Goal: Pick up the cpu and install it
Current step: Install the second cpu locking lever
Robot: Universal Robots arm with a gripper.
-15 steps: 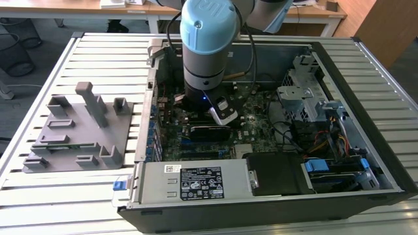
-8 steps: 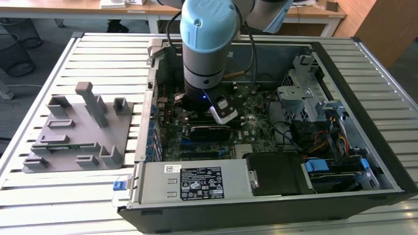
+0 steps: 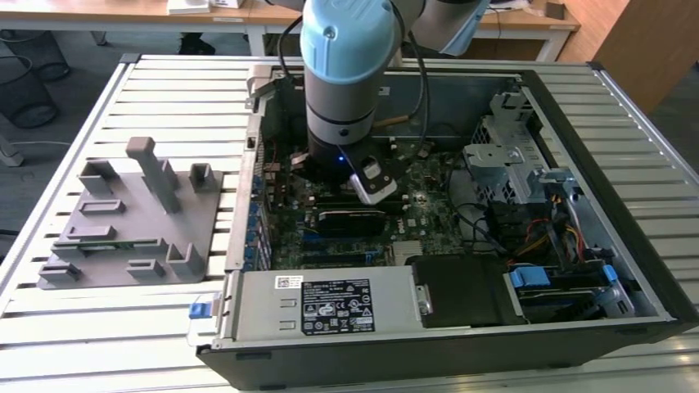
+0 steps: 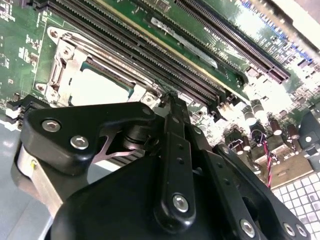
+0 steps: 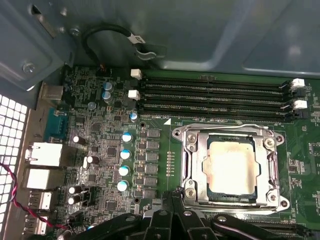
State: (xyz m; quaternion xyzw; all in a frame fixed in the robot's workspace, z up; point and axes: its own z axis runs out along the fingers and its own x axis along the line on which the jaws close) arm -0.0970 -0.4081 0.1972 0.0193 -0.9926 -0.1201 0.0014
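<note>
1. Hand (image 5: 175, 197) positioned low over the motherboard (image 5: 110, 150), just beside the CPU socket (image 5: 231, 167); fingers drawn together at the tips, nothing between them, so clenched and empty.
2. CPU (image 5: 231, 167) seated flat inside the socket frame, silver top exposed; also visible in the second wrist view (image 4: 102, 87). Placement judged complete.
3. Open computer case (image 3: 611, 205) lying on the slatted tabletop (image 3: 98, 327), containing motherboard, drive cage and cabling.
4. Grey fixture plate (image 3: 126, 225) beside the case.

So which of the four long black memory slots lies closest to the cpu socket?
The slot bordering the metal socket frame that holds the cpu, in the first wrist view. The other three lie beyond it, toward the grey case wall.
</note>
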